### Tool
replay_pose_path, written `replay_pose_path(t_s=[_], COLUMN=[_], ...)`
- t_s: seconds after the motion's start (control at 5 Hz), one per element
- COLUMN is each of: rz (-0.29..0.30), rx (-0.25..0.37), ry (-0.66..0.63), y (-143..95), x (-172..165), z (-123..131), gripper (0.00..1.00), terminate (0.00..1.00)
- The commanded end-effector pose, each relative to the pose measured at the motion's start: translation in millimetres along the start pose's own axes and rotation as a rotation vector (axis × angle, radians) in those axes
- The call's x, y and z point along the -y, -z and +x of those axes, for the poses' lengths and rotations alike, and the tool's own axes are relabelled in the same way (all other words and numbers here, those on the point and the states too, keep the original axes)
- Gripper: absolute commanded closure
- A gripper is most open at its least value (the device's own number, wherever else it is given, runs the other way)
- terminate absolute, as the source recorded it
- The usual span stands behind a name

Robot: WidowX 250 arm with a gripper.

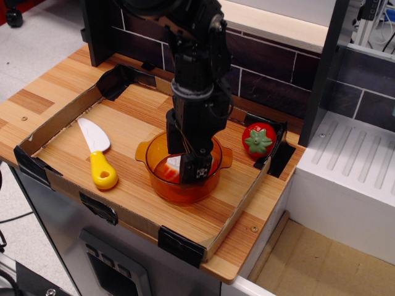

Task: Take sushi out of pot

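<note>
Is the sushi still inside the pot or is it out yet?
Inside. The white-and-orange toy sushi shows within the transparent amber plastic pot, below its rim, with the black gripper lowered into the pot over it.

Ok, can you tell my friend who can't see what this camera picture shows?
A black robot arm reaches down into an orange see-through pot, its fingers by the sushi. On the wooden tray are also a yellow-handled toy knife and a red toy strawberry.

Plastic toys on a wooden desk

The pot (162, 183) is glossy, see-through amber plastic; the desk (62, 86) is smooth striped wood; the tray (58, 117) walls look like matt cardboard with black tape; the knife (97, 152) is smooth plastic.
</note>
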State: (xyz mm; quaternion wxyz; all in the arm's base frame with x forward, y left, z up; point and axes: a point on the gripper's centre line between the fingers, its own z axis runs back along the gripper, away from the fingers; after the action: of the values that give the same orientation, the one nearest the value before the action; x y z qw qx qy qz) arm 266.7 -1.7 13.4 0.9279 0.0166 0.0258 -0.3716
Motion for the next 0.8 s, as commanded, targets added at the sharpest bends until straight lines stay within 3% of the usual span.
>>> replay_pose_path(t_s=[0.0, 0.4, 0.6], rz=[0.018, 0.029, 0.026], rx=[0.026, 0.041, 0.091], ry=[0.01, -0.019, -0.043], y=[-8.5, -20.1, -48.5], x=[-4.9, -11.6, -17.4], z=[-5.7, -9.5, -12.4], gripper=[1.0, 1.0, 1.0], terminate=[0.0, 0.0, 0.0])
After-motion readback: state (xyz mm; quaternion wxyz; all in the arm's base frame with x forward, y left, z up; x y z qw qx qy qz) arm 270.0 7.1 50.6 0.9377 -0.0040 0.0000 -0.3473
